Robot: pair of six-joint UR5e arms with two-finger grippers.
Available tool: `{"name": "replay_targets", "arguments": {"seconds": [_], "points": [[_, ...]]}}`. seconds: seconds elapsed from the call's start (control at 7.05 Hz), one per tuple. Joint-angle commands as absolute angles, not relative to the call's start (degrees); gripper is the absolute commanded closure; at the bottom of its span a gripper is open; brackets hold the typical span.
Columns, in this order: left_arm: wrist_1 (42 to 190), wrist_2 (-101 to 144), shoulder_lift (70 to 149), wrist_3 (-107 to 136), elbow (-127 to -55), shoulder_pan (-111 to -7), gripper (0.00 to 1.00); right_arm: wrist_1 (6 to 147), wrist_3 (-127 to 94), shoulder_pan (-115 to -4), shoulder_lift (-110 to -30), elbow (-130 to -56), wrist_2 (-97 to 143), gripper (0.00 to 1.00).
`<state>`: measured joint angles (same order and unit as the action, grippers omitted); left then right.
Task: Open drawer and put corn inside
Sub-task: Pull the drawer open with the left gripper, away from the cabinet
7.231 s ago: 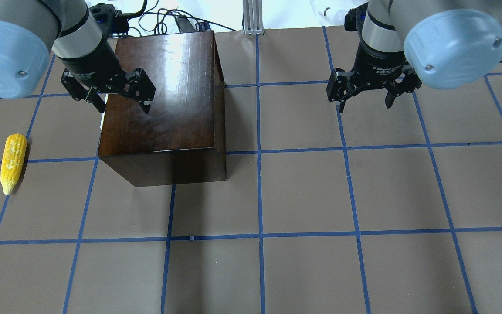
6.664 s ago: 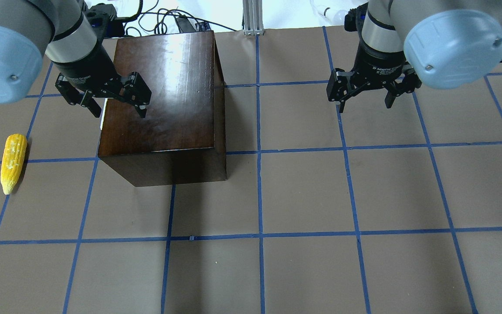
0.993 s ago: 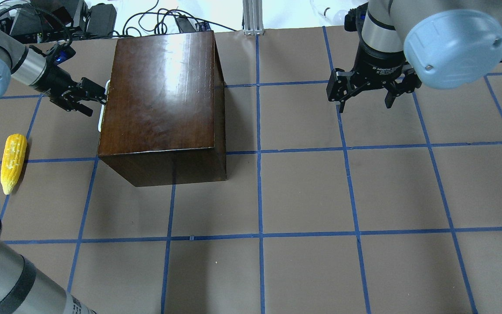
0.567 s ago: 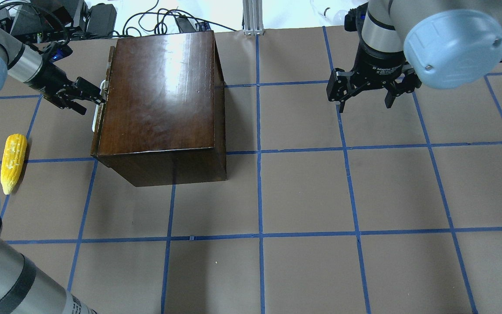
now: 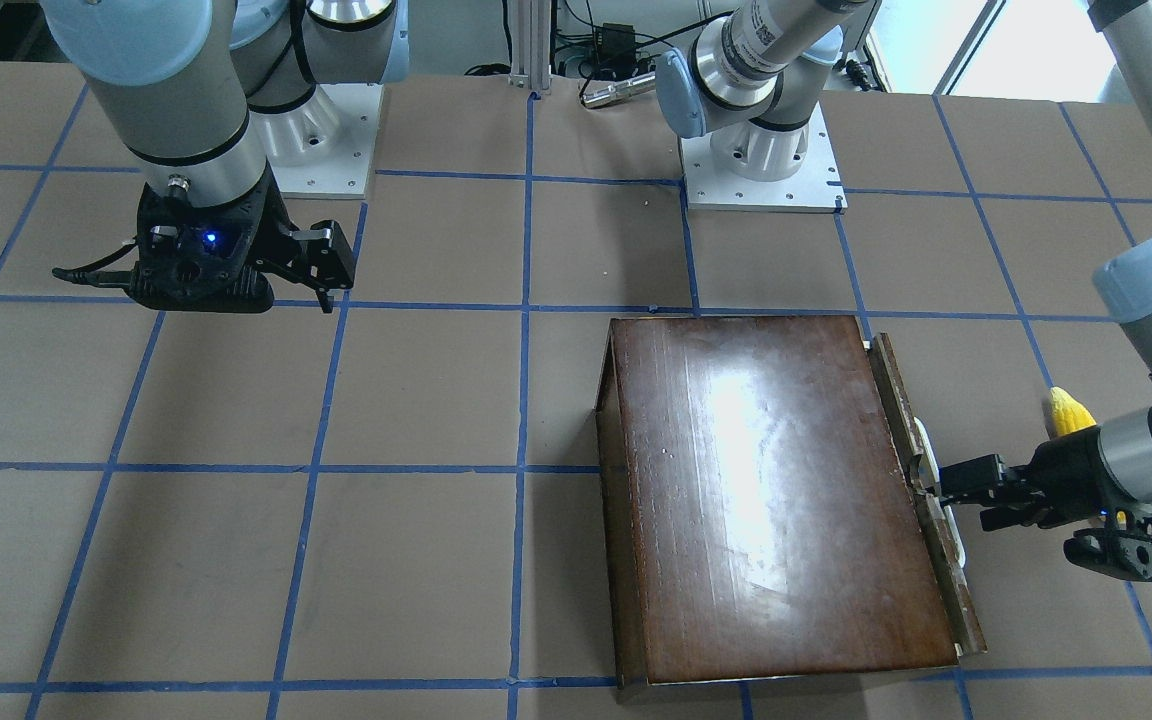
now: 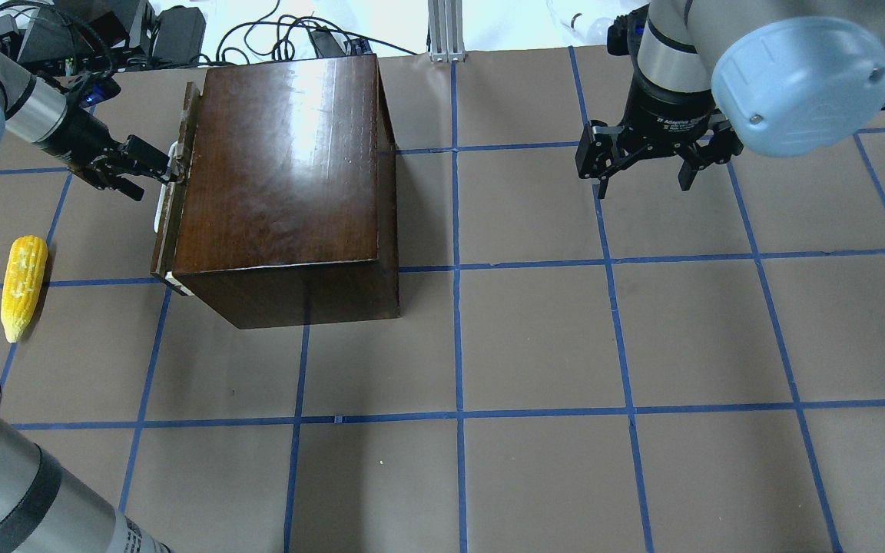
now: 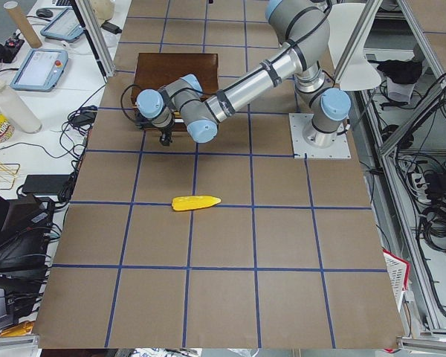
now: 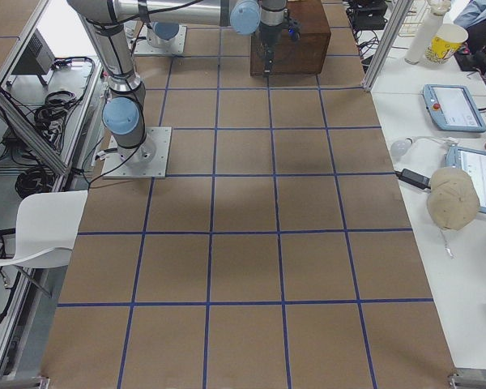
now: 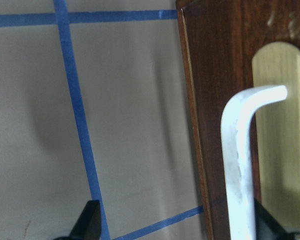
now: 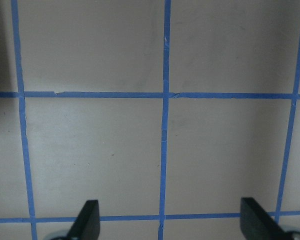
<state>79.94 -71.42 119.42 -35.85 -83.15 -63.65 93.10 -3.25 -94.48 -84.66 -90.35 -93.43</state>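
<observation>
The dark brown wooden box (image 6: 289, 161) stands at the left of the overhead view and also shows in the front view (image 5: 766, 490). Its drawer front (image 6: 168, 230) stands a little way out of the box. My left gripper (image 6: 158, 169) is at the white handle (image 9: 237, 165). In the left wrist view its fingers (image 9: 90, 222) are spread, with the handle just inside the right one. The yellow corn (image 6: 24, 286) lies on the table left of the box, apart from both grippers. My right gripper (image 6: 646, 180) is open and empty, hovering at the far right.
The brown paper table (image 6: 535, 346) carries a blue tape grid. Cables and black devices (image 6: 143, 31) lie behind the box at the table's far edge. An aluminium post (image 6: 446, 31) stands at the back middle. The arm bases (image 5: 761, 160) sit on the robot's side.
My left gripper came down from over the box to the handle on its left side. In the last second it moved left and the drawer front slid out. The right arm has not moved.
</observation>
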Motion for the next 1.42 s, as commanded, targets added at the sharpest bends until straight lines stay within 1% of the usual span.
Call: {"name": "replay_targets", "arguments": {"seconds": [0.0, 0.28, 1.28], "points": [[80.3, -71.5, 119.4, -37.4, -83.1, -62.8, 0.00, 93.2, -3.3, -94.5, -84.7, -90.4, -93.4, 0.00], [80.8, -71.5, 119.4, -39.3, -82.9, -61.6, 0.00, 93.1, -3.3, -94.5, -84.6, -90.4, -93.4, 0.00], [83.2, -74.9, 121.0, -45.6, -78.4, -60.4, 0.00, 93.1, -3.3, -94.5, -84.6, -90.4, -93.3, 0.00]]}}
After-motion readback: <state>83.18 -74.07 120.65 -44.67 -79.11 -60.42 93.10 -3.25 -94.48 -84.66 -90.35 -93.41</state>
